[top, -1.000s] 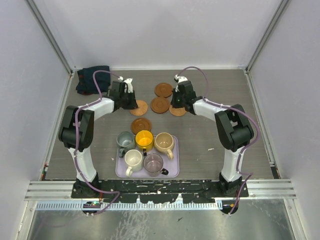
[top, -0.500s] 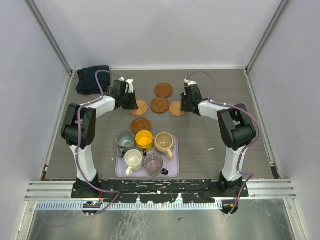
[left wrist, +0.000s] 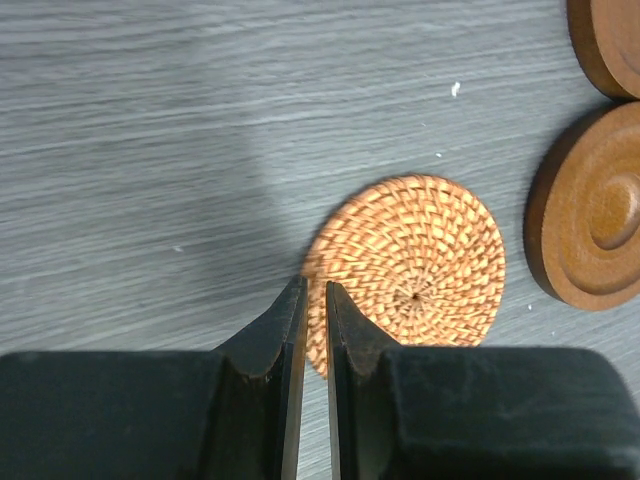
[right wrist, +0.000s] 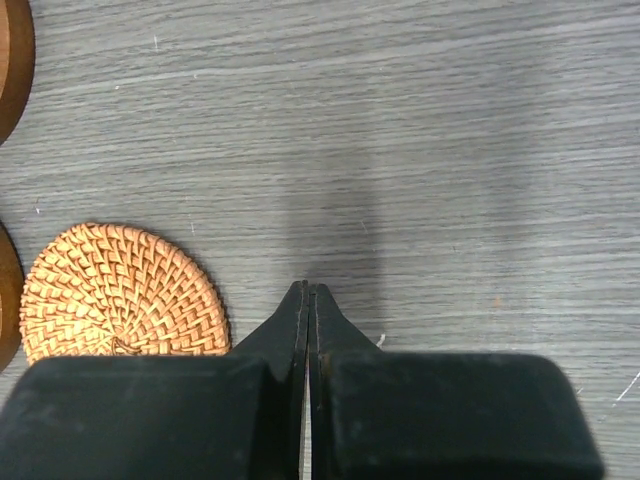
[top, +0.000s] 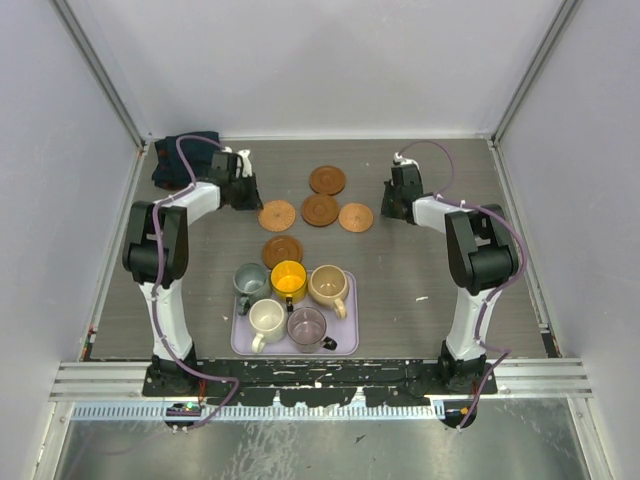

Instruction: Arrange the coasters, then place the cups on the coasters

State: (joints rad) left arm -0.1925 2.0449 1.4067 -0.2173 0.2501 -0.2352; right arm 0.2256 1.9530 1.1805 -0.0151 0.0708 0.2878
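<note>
The left gripper (left wrist: 314, 290) is nearly closed, with only a thin slit between its black fingertips and nothing in it. It sits low over the grey wood-grain desk (top: 430, 260). Just beside its tips, at 2 o'clock in the wrist view, lies the left woven coaster (left wrist: 415, 260), flat on the desk. The right gripper (right wrist: 307, 290) is fully closed and empty. The right woven coaster (right wrist: 120, 290) lies near it at 9 o'clock, with a strip of bare desk between them. From above, a ringed wooden coaster (top: 320, 209) sits between the two woven ones. A second wooden coaster (top: 327, 180) lies at its 12 o'clock. A darker coaster (top: 282, 250) lies at 6 o'clock from the left woven one. All five coasters lie bare. At 6 o'clock from the group, a lavender tray (top: 350, 320) holds all five cups. The grey-green cup (top: 250, 280), yellow cup (top: 288, 280) and tan cup (top: 328, 285) form the far row. The cream cup (top: 267, 318) and mauve cup (top: 306, 325) form the near row. A dark cloth (top: 185, 160) is bunched in the far left corner, at 10 o'clock from the left gripper.
</note>
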